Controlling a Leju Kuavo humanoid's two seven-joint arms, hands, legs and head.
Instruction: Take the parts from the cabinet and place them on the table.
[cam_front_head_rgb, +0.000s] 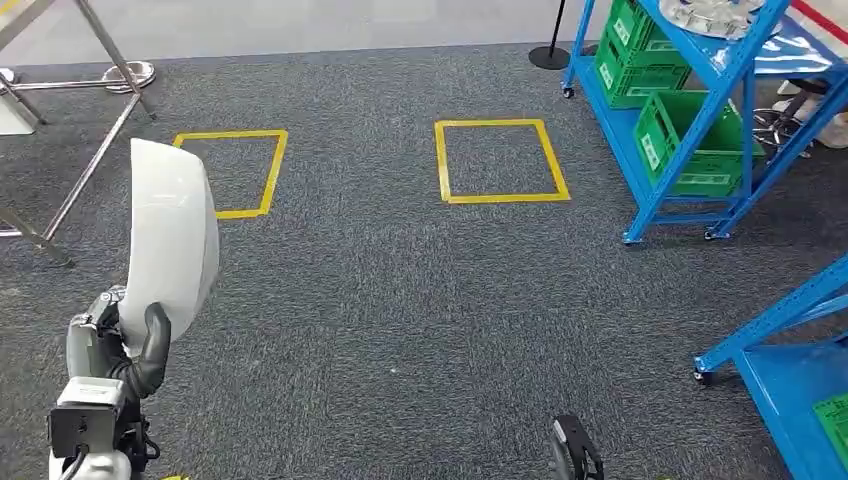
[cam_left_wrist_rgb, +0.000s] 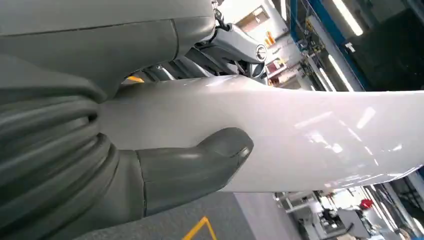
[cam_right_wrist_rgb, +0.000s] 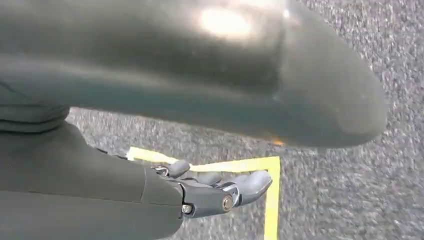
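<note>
My left hand (cam_front_head_rgb: 128, 352) grips a white curved shell part (cam_front_head_rgb: 175, 235) by its lower end and holds it upright at the lower left of the head view. In the left wrist view the thumb (cam_left_wrist_rgb: 195, 170) presses on the part's glossy white surface (cam_left_wrist_rgb: 310, 135). My right hand (cam_front_head_rgb: 575, 452) hangs low at the bottom edge. Its fingers (cam_right_wrist_rgb: 220, 191) are stretched out over the carpet with nothing in them. The blue cabinet rack (cam_front_head_rgb: 650, 170) stands at the right, with pale parts (cam_front_head_rgb: 715, 15) on its upper shelf.
Green crates (cam_front_head_rgb: 690, 150) fill the rack's lower shelves. A second blue rack (cam_front_head_rgb: 790, 370) is at the near right. Metal table legs (cam_front_head_rgb: 95, 160) stand at the far left. Two yellow tape squares (cam_front_head_rgb: 500, 160) (cam_front_head_rgb: 240, 170) mark the grey carpet.
</note>
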